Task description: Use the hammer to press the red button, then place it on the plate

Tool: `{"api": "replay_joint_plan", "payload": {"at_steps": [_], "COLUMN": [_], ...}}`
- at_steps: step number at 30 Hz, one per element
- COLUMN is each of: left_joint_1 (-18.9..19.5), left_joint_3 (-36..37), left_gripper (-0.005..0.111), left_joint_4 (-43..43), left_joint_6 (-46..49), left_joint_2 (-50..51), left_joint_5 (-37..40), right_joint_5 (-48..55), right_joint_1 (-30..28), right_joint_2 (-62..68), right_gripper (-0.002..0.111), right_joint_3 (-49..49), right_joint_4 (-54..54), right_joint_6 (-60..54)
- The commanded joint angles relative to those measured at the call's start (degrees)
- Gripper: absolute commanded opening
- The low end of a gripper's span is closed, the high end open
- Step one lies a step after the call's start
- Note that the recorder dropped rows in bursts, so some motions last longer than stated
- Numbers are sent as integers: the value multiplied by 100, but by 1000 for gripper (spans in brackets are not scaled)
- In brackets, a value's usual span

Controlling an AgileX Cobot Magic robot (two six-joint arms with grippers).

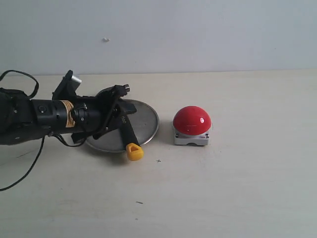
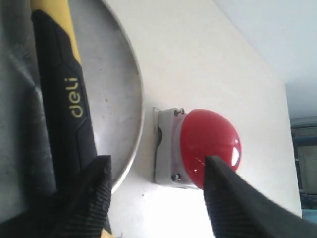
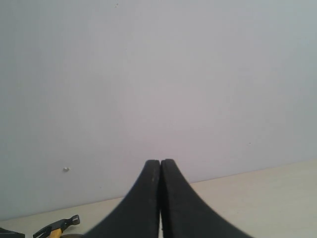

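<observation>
The stiff, likely head-heavy yellow-and-black claw hammer (image 1: 130,140) is lying across the round metal plate (image 1: 147,123), offering its black grip. The left gripper (image 2: 156,171) is hanging with jaws apart, the right gripper (image 3: 160,166) pressing together.

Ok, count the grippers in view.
2. The left gripper is open over the hammer on the plate; the right gripper is shut, facing the wall, seen only in its wrist view.

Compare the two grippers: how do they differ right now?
Left gripper is open; right gripper is shut. Left gripper sits over the plate, by the hammer handle; right gripper points at the wall, clear of both. Shared: both black, nothing clamped.
</observation>
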Motion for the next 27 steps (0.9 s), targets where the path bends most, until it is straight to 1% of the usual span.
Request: {"api": "replay_joint_plan", "payload": {"at_steps": [1, 4, 7, 8, 10, 12, 16, 19, 20, 22, 24, 27], "left_joint_1": [10, -5, 59, 87, 99, 99, 50, 50, 50, 50, 50, 50], "left_joint_3": [-31, -31, -31, -31, 33, 275, 1038, 1816, 2156, 2610, 3023, 3523], "left_gripper": [49, 29, 0, 0, 0, 0, 0, 0, 0, 0, 0, 0], "left_joint_4": [173, 513, 1004, 1343, 1734, 1790, 1095, 307, -95, -577, -756, -694], "left_joint_6": [-113, -90, 63, 106, 106, 278, 1143, 2032, 2458, 2933, 3134, 3193], "left_joint_2": [-301, -421, -705, -846, -1165, -1595, -2487, -3303, -3582, -4154, -4671, -5514], "left_joint_5": [6, -166, -407, -484, -484, -459, -512, -633, -661, -675, -675, -664], "right_joint_5": [-36, -36, -36, -36, -36, -36, -36, -36, -36, -36, -36, -36], "right_joint_1": [-31, -31, -31, -31, -31, -31, -31, -31, -31, -31, -31, -31], "right_joint_2": [-28, -28, -28, -28, -28, -28, -28, -28, -28, -28, -28, -28], "right_gripper": [0, 0, 0, 0, 0, 0, 0, 0, 0, 0, 0, 0], "right_joint_3": [31, 31, 31, 31, 31, 31, 31, 31, 31, 31, 31, 31], "right_joint_4": [-19, -19, -19, -19, -19, -19, -19, -19, -19, -19, -19, -19], "right_joint_6": [-38, -38, -38, -38, -38, -38, -38, -38, -38, -38, -38, -38]}}
